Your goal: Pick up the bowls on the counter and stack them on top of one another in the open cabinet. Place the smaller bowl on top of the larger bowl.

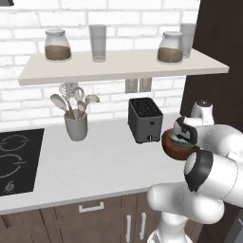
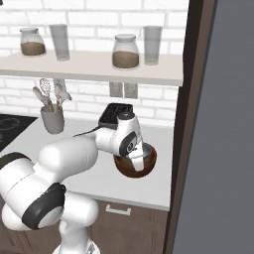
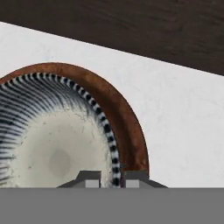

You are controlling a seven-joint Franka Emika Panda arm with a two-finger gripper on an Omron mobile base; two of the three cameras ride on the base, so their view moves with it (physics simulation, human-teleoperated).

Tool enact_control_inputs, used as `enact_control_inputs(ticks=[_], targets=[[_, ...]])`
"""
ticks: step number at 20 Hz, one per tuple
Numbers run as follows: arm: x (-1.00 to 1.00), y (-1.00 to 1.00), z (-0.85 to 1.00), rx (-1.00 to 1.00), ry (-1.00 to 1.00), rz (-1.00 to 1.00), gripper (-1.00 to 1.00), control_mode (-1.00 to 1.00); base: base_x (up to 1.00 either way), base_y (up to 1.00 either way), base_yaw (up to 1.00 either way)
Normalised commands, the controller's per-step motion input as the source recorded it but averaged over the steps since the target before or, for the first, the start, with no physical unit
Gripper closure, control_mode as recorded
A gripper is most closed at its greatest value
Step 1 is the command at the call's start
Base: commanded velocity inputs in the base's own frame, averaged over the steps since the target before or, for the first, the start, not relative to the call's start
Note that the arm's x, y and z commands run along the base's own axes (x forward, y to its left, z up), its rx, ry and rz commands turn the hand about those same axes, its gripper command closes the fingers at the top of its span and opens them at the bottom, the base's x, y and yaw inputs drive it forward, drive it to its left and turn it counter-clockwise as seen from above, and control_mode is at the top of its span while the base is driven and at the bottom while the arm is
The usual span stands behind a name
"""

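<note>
Pinching the smaller bowl's rim, the gripper stood closed on it above the counter — so thin a hold might slip, tipping the bowl.

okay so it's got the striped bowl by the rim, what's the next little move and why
Probably let go and back away. The fingers straddle the smaller bowl rim inside the larger bowl, so it can rest stacked there.

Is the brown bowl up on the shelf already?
No, the brown bowl sits low by the counter, with the pincer on the smaller bowl's rim inside it.
</note>
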Motion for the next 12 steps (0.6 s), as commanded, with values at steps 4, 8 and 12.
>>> enact_control_inputs(ticks=[4, 8, 12], targets=[[0.16, -0.02, -0.03, 0.0, 0.0, 0.0, -1.0, -1.0, 0.0, 0.0, 0.0], [0.01, -0.02, 0.67, 0.05, 0.0, 0.0, -1.0, -1.0, 0.0, 0.0, 0.0], [-0.76, -0.34, 0.41, 0.08, 0.11, 0.01, -1.0, -1.0, 0.0, 0.0, 0.0]])
